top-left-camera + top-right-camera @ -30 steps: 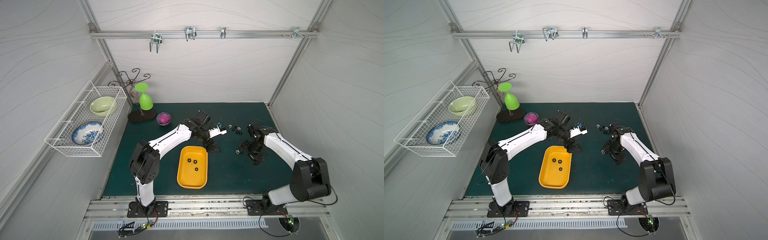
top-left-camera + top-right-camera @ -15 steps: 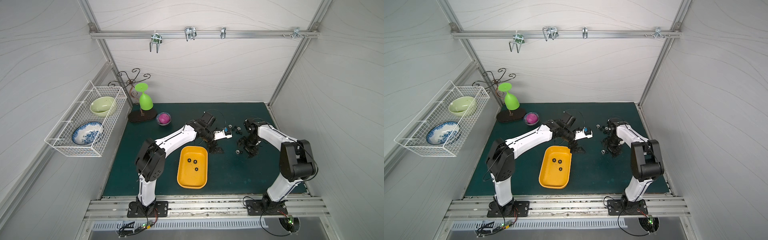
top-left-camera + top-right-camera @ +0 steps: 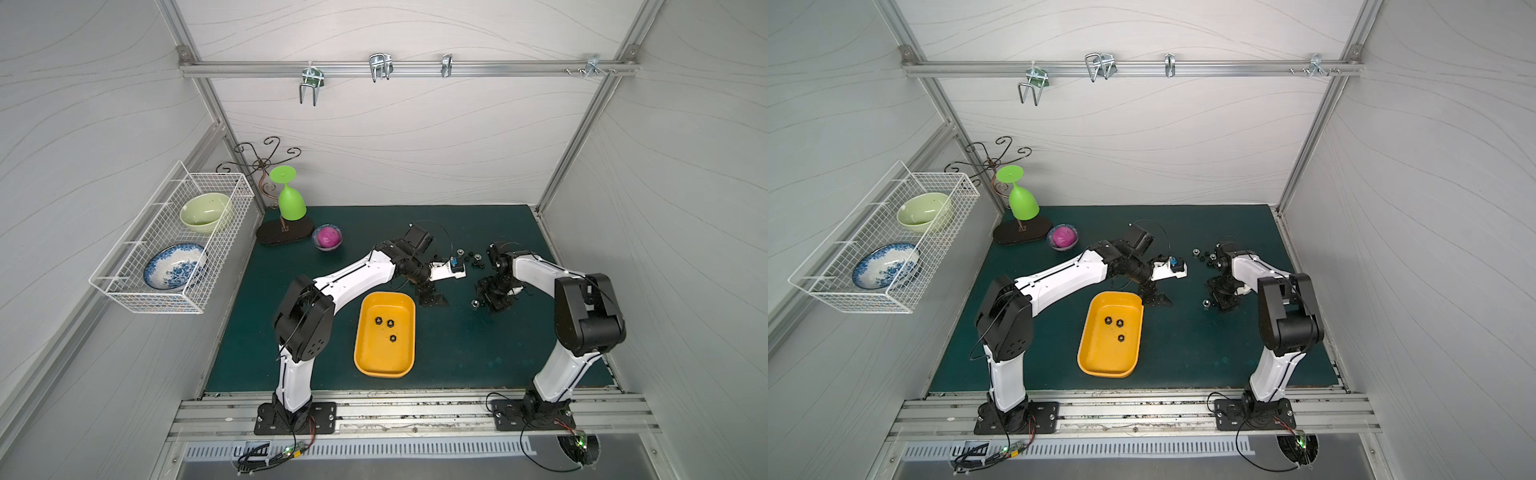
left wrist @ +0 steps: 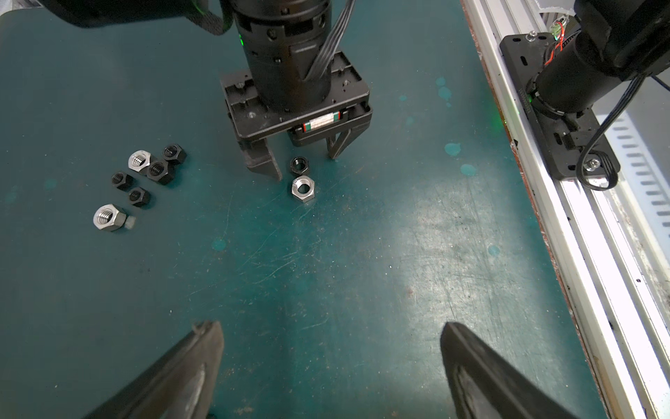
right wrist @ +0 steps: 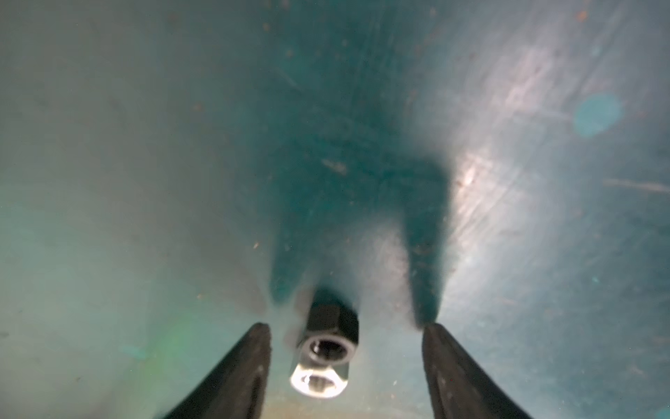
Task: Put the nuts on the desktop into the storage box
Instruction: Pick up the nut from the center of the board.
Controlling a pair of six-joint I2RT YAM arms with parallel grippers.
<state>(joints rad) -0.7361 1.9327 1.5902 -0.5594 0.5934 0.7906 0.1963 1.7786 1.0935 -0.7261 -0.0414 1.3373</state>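
The yellow storage box point(image 3: 384, 361) point(image 3: 1100, 357) lies on the green desktop point(image 3: 457, 353) with three black nuts point(image 3: 386, 326) inside. Several nuts point(image 3: 469, 257) point(image 4: 152, 170) lie loose in a cluster at the back right. My right gripper point(image 3: 494, 299) point(image 3: 1223, 301) point(image 5: 347, 326) is down at the mat and open. A black nut point(image 5: 331, 319) point(image 4: 299, 165) sits between its fingers with a gap on each side, and a silver nut point(image 5: 319, 381) point(image 4: 303, 188) point(image 3: 473, 302) lies just beside it. My left gripper point(image 3: 432, 297) point(image 4: 330, 348) hangs open and empty off the box's far right corner.
A small bowl with a pink ball point(image 3: 328, 237) and a green glass on a dark stand point(image 3: 291, 203) stand at the back left. A white wire basket point(image 3: 232, 216) with two dishes hangs on the left wall. A metal rail point(image 4: 565, 232) borders the mat's front edge.
The right arm's elbow has swung inward while its gripper came down and across to the two nuts. The left arm has reached a little farther right.
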